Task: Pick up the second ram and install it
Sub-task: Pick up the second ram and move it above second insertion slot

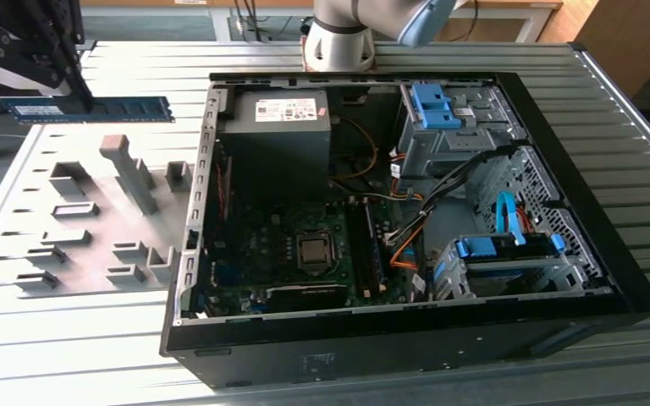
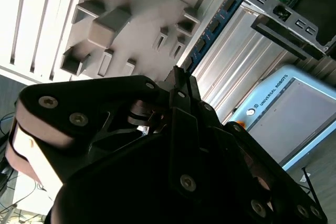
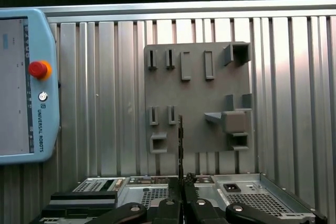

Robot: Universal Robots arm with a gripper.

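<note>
My jaws clamping second ram (image 1: 99, 109) near its middle; gripper (image 1: 74, 97) hovering over grey holder plate (image 1: 26, 190), well apart from open computer case (image 1: 596, 254). Pick-up looking done. Install, I'm judging, calling for stick edge squared to motherboard slot (image 1: 361, 245).

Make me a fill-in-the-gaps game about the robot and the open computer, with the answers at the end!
1. The claw is shut on the second ram, a long stick coloured ____.
2. The computer case lies with its top side ____.
3. The holder plate next to the case is coloured ____.
4. In the first wrist view, the round button on the pendant is ____.
Missing words: blue; open; grey; red.
</note>
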